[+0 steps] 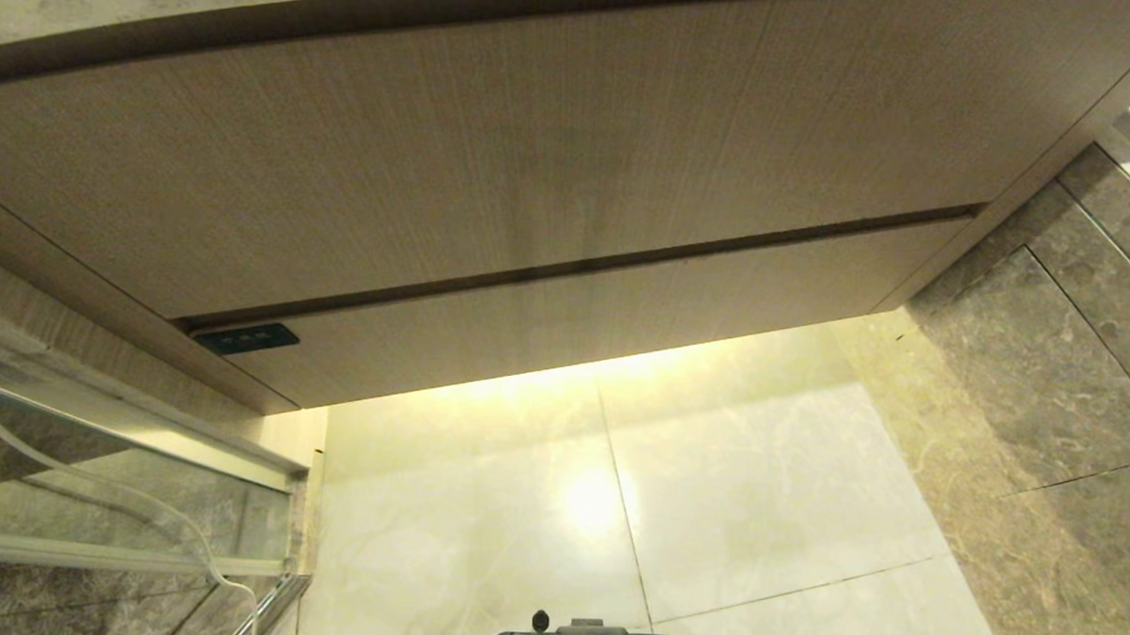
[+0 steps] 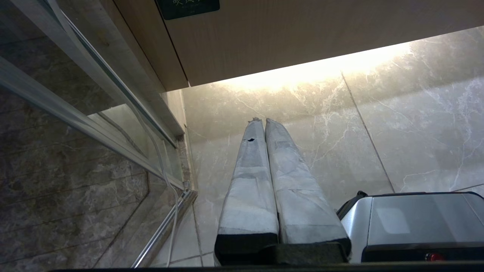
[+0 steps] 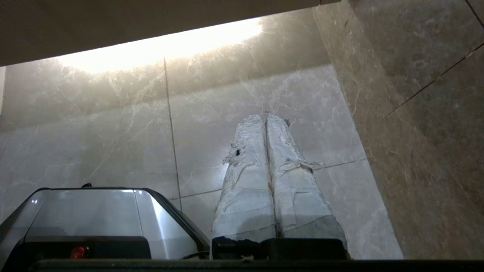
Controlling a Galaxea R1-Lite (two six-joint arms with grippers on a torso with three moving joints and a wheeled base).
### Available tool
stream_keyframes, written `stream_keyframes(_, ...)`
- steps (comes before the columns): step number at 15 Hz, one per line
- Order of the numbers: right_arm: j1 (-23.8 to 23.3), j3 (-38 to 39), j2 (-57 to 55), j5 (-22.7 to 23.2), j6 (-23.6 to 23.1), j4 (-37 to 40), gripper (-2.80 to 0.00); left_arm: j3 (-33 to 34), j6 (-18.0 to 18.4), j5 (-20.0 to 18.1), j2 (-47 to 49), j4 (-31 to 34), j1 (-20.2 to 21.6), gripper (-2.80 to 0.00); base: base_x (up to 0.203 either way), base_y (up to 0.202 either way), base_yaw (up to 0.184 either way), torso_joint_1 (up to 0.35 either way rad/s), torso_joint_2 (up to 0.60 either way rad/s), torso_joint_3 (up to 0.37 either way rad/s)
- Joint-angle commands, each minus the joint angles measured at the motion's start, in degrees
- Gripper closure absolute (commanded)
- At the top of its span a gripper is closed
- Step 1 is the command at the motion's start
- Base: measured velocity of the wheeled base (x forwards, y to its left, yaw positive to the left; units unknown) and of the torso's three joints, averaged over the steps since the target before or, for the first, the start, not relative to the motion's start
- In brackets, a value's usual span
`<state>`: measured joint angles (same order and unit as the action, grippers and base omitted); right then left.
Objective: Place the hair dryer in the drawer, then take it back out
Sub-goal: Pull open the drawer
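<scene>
From the head camera, the drawer (image 1: 603,309) sits closed — its dark label (image 1: 246,337) at one corner, pale floor tiles (image 1: 709,510) below it. The left gripper (image 2: 261,121) hangs over those tiles, fingers pressed together, empty. The right gripper (image 3: 266,116) does likewise — the hair dryer is nowhere visible.
</scene>
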<state>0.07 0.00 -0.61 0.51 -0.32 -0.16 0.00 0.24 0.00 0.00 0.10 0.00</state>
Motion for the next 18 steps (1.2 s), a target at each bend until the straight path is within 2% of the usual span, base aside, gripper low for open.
stream_keyframes(1,0.01,0.09,0.7,0.02,-0.06,-0.2,0.0,0.0,0.02,0.0,0.0,-0.01,0.0,0.0,0.0,0.0,0.0,0.0,0.0,0.0)
stream_keyframes(18,0.01,0.09,0.7,0.02,0.49,-0.02,0.0,0.0,0.02,0.0,0.0,-0.01,0.0,0.0,0.0,0.0,0.0,0.0,0.0,0.0)
